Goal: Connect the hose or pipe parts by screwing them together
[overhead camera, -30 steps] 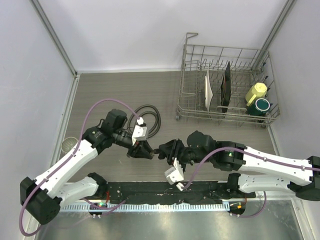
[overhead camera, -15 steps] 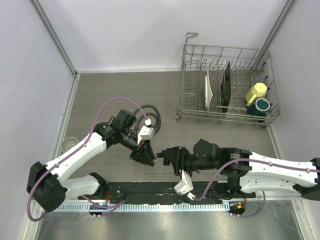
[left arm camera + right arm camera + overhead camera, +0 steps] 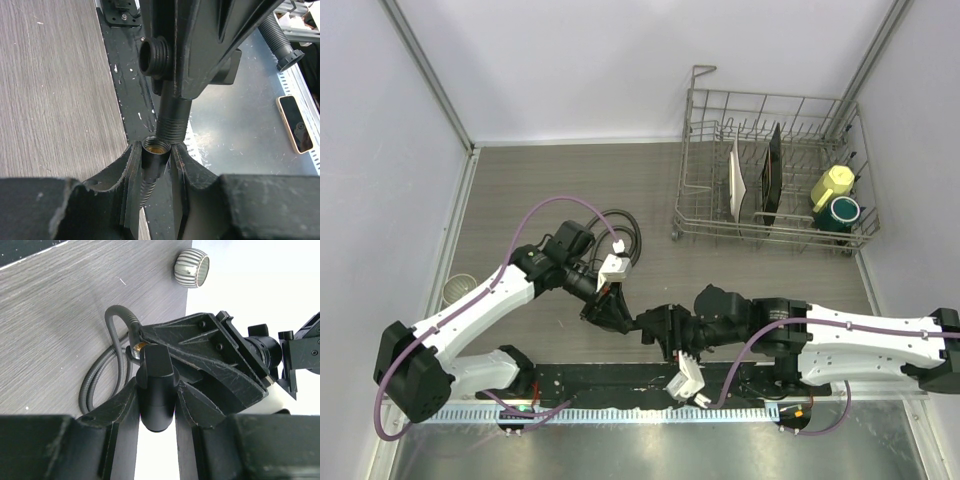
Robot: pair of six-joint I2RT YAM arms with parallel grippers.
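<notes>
A: Left wrist view: the hose (image 3: pixel 144 192) end connector (image 3: pixel 152 156) is seen upright, open mouth up, brass visible inside. It is clamped between the fingers of the left gripper (image 3: pixel 154 148).

B: Fitting?

A: The T-fitting (image 3: pixel 172 120) is held just above it, threaded end pointed down at the connector rim and slightly off to one side. Touching or a hair apart can't be told. A second threaded port is turned toward the camera.

B: Held by what?

A: It is gripped by the right gripper (image 3: pixel 156 390). In the right wrist view the fitting's body is pinched between both fingers. Each claw is clenched on its own part.

B: Location from the top?

A: The two parts are met above the near side of the table (image 3: pixel 540 180), between the arms, just ahead of the black base rail (image 3: pixel 620 385). The rest of the hose is looped on the table behind the left wrist.

B: Surroundings?

A: A small ribbed metal cup (image 3: pixel 457 290) is set at the table's left edge, well apart. A wire dish rack (image 3: pixel 692 150) is placed at the far right, loaded with a white plate (image 3: pixel 737 180), a black plate (image 3: pixel 773 170), a yellow cup (image 3: pixel 832 184) and a green cup (image 3: pixel 842 210).
</notes>
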